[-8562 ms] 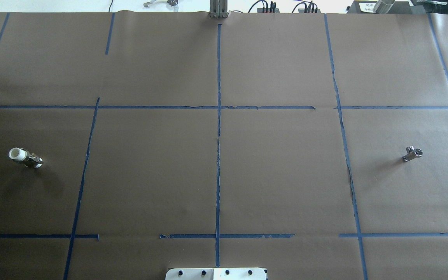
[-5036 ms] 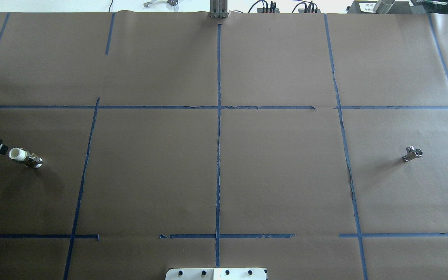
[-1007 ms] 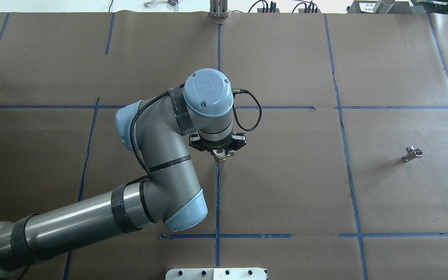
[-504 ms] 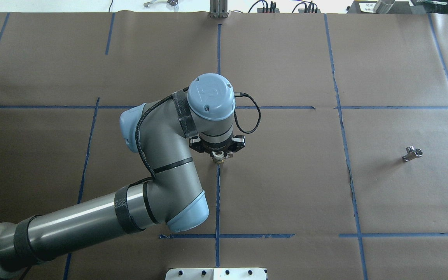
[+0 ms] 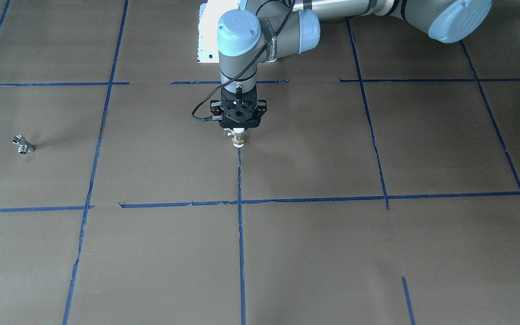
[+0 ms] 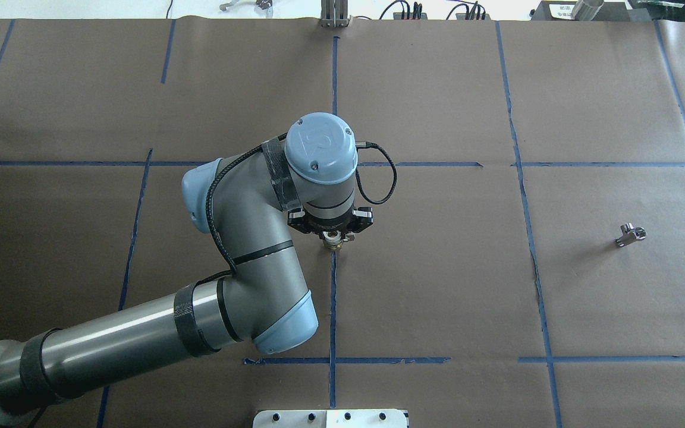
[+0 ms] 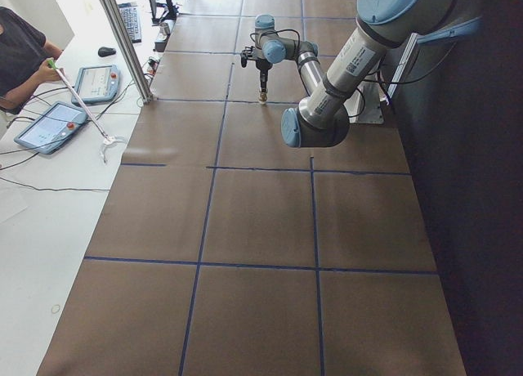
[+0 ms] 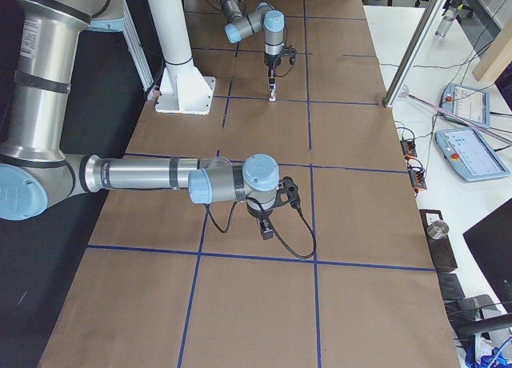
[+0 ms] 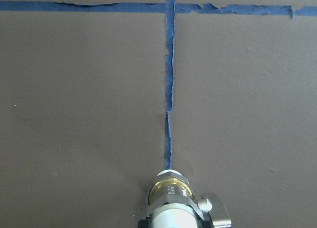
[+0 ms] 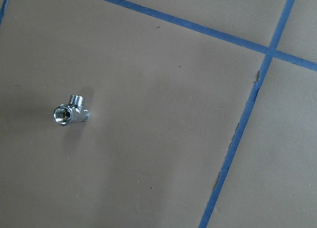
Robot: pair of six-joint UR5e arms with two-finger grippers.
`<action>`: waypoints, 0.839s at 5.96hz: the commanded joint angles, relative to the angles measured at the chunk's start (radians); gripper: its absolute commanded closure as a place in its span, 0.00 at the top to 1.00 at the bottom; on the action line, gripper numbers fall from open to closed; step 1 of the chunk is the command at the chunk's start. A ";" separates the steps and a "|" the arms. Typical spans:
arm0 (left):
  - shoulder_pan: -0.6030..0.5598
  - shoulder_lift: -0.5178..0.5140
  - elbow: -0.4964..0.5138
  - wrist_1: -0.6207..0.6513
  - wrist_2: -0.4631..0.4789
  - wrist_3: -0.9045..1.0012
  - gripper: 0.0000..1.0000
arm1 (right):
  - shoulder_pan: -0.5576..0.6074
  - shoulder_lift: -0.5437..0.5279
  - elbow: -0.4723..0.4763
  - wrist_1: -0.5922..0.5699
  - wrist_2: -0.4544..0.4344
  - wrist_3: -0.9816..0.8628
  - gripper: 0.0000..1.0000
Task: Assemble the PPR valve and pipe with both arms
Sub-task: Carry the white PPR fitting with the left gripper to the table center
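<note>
The white PPR pipe (image 5: 238, 143) with its brass and chrome fitting hangs upright in my left gripper (image 5: 238, 135), which is shut on it over the centre tape line. It also shows in the overhead view (image 6: 334, 242) and the left wrist view (image 9: 172, 208), its lower end close to the paper. The small chrome valve (image 6: 630, 234) lies alone on the table's right side, also in the front view (image 5: 24, 145) and the right wrist view (image 10: 69, 111). My right gripper (image 8: 267, 229) shows only in the exterior right view; I cannot tell if it is open.
Brown paper with blue tape lines (image 6: 333, 297) covers the table. The robot's white base plate (image 6: 330, 418) is at the near edge. An aluminium post (image 7: 122, 41), teach pendants (image 7: 49, 124) and an operator (image 7: 20, 53) are beyond the far edge.
The left arm came in, took the pipe from the table's far left and carried it to the centre. In the last second it only shifted slightly. The valve has not moved.
</note>
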 commanded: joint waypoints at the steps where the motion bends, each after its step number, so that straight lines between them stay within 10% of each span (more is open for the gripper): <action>1: 0.000 0.001 -0.001 -0.004 0.000 0.000 0.70 | -0.003 0.000 -0.002 0.000 0.001 0.003 1.00; 5: -0.008 0.026 -0.098 -0.009 -0.003 -0.009 0.87 | -0.116 0.000 0.002 0.128 -0.002 0.189 1.00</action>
